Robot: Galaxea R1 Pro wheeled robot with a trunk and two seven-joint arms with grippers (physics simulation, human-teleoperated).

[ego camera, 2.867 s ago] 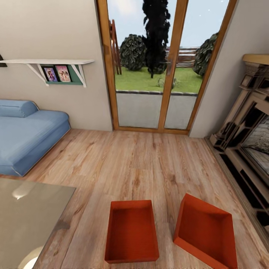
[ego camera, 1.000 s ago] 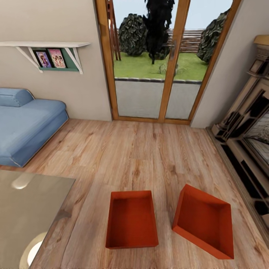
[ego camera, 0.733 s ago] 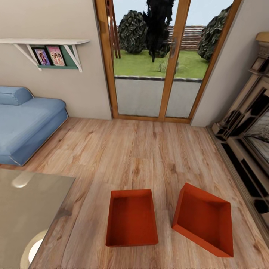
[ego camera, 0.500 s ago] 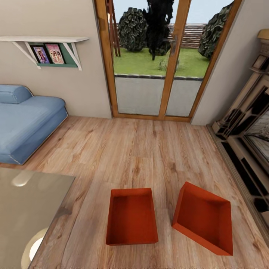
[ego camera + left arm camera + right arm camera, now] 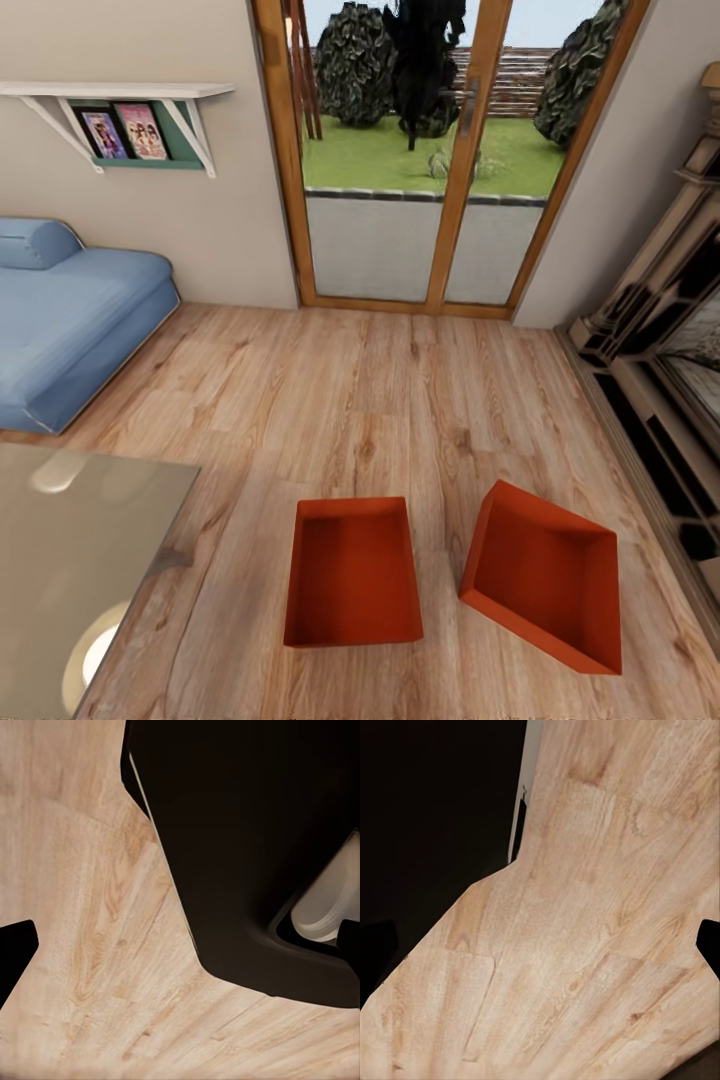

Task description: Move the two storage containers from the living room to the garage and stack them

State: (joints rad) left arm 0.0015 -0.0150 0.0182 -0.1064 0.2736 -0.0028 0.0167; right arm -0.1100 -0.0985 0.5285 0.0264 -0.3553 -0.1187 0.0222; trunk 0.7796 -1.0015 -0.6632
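Observation:
Two orange-red storage containers lie on the living room's light wood-plank floor [image 5: 380,400] in the head view. The left container [image 5: 352,585] sits square to me, open side up. The right container [image 5: 545,575] is turned at an angle beside it, a small gap between them. In the left wrist view my left gripper [image 5: 180,960] is open, its dark fingertips [image 5: 13,949] at the picture's edges over bare planks. My right gripper [image 5: 540,956] is open too, with fingertips [image 5: 710,945] wide apart above the floor. Neither holds anything. The garage is out of view.
A blue sofa [image 5: 70,320] stands at the left, with a glass table [image 5: 70,560] in front of it. Wood-framed glass doors [image 5: 420,180] are straight ahead and the fireplace [image 5: 670,340] lines the right wall. My dark body [image 5: 247,832] shows in both wrist views.
The whole head view has shifted: the doors and wall sit higher and the containers a little higher in the picture. The containers themselves have not moved on the floor.

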